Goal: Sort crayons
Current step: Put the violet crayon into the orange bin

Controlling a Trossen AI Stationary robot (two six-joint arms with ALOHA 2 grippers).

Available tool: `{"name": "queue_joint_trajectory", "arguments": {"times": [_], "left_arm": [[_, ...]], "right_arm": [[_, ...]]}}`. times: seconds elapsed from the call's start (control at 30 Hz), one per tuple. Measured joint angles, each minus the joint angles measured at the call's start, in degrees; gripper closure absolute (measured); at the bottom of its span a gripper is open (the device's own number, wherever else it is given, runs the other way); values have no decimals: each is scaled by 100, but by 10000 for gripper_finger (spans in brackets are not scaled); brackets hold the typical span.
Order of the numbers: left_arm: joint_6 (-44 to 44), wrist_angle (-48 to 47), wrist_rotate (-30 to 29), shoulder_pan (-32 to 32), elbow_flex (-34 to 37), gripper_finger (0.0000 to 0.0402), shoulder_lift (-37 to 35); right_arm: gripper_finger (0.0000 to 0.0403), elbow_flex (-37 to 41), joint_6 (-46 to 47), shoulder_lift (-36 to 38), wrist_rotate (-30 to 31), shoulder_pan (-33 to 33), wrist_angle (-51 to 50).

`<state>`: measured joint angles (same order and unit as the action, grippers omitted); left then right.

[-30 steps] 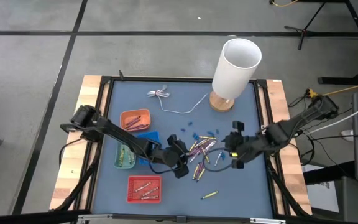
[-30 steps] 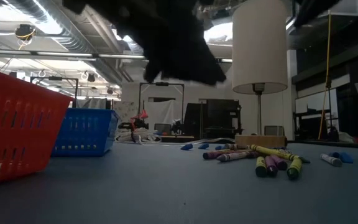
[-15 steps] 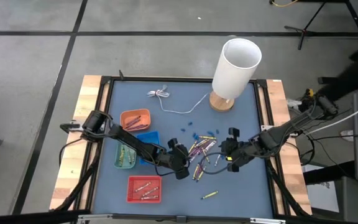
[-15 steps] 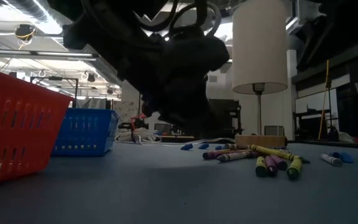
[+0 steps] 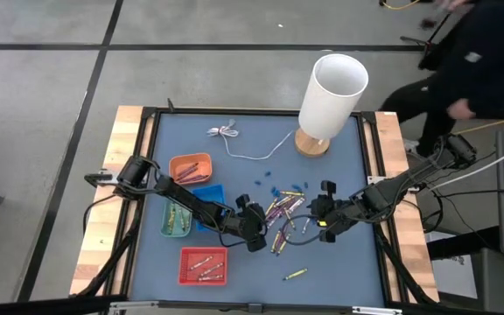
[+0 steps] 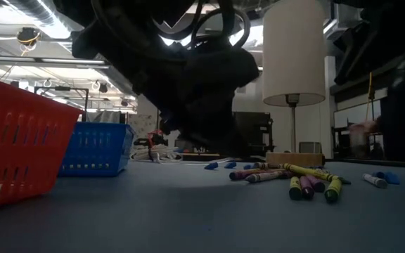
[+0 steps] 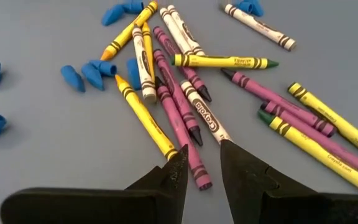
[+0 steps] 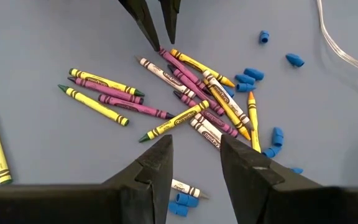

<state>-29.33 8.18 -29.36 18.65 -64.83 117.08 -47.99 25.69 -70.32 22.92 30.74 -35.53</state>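
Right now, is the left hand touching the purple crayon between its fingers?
Cannot tell. The left wrist view shows the left hand open astride the purple crayon, without plain contact or gap.

High cam sits overhead, looks straight down, far enough to take in the whole counter (image 5: 322,271) plus floor around it. Low cam sits at counter-top level, faces across into the room; red basket (image 6: 16,137) close by, lamp (image 6: 294,53) farther back. Left wrist cam looks down past its own pincer (image 7: 201,163), very near the crayons (image 7: 185,87). Right wrist cam looks at the same pile from the opposite side, a bit farther off, w/ the left pincer's tips in shot. All four share the crayon pile.
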Motion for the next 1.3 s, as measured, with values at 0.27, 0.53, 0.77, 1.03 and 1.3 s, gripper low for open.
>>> {"name": "queue_joint_trajectory", "arguments": {"times": [0.27,0.53,0.77,1.03,1.3], "left_arm": [[-42,34,38,3,-6,322,288],[-36,57,-4,15,-10,324,400],[-25,44,17,31,-10,358,400],[-35,20,-24,33,-10,390,400],[-143,103,-120,35,-6,393,398]], "right_arm": [[272,0,0,-2,0,0,65],[272,0,-2,-2,-2,0,158],[271,0,0,-2,-2,0,162],[271,0,291,-2,-2,0,162],[272,0,828,-4,-341,1,144]]}}
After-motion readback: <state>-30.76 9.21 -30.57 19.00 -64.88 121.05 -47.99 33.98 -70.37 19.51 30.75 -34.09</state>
